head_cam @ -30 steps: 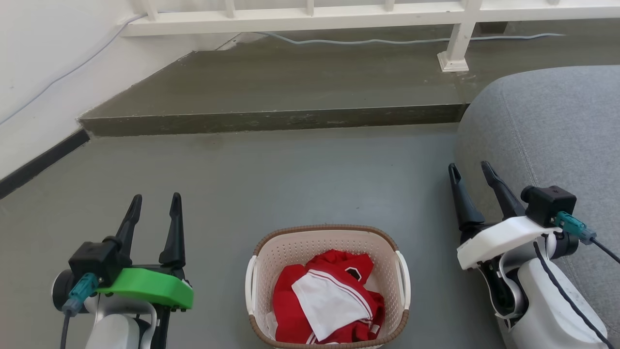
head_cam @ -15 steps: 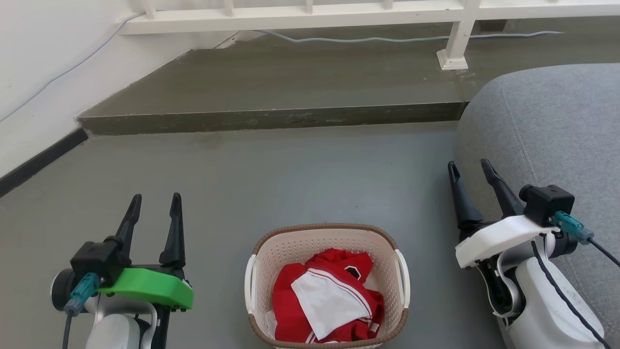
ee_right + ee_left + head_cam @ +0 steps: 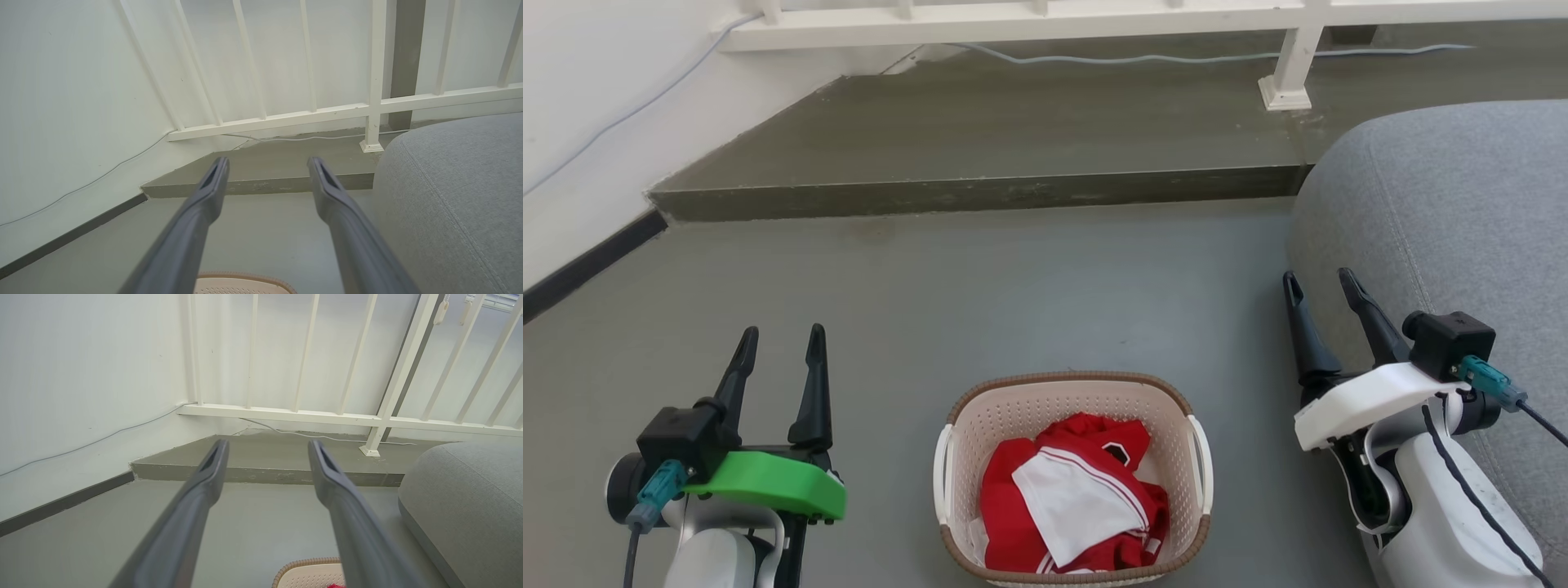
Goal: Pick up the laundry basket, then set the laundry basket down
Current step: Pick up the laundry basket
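Change: head view is shifted slightly; nothing is displaced.
Grippers: left gripper [image 3: 783,330] and right gripper [image 3: 1316,275] are spread apart, empty.
Basket: laundry basket [image 3: 1072,378] is on the floor [image 3: 1013,286] between them, untouched.
Progress: pickup and set-down are judged outstanding.

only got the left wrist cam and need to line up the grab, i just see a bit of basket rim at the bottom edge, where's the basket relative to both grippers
observer: the laundry basket sits between them, left gripper off its left side, right gripper off its right, neither touching it.
operator: is the right one open
observer: yes, its fingers stand apart with nothing between them.
operator: whats inside, and are the grab points free
observer: red and white clothes lie in it, below the rim; the white side handles are uncovered.
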